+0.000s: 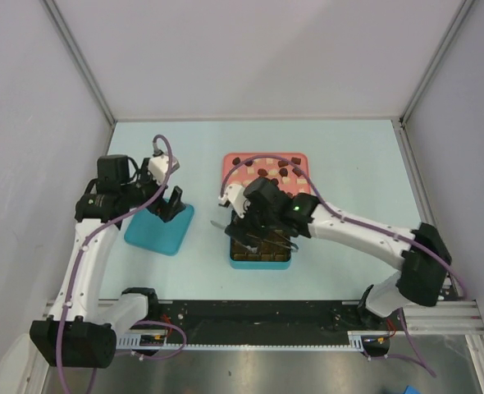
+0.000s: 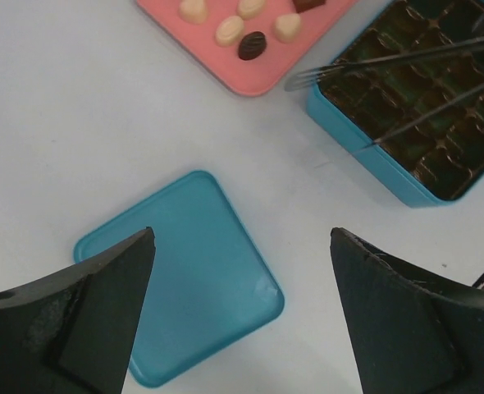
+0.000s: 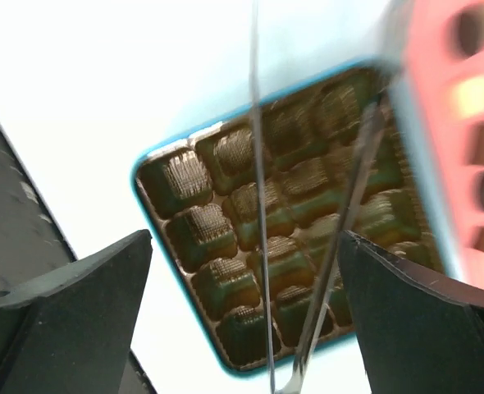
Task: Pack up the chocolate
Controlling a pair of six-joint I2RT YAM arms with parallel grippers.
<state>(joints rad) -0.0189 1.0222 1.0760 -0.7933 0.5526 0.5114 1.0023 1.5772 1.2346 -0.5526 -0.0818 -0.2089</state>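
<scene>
Your right claw, jaws apart, hangs over the teal box. The chocolates lie beyond it in the pink tray, just past the box's far edge. Your left claw gapes above the teal lid.

Robotics lab, by every sign, and a boxed-in test cell at that. Closed in on three sides by plain pale panels set in aluminium framing. Floored with a flat light-blue table. Fitted along the near edge with a metal rail carrying a white-and-black left arm and right arm, strung with exposed purple cables.
</scene>
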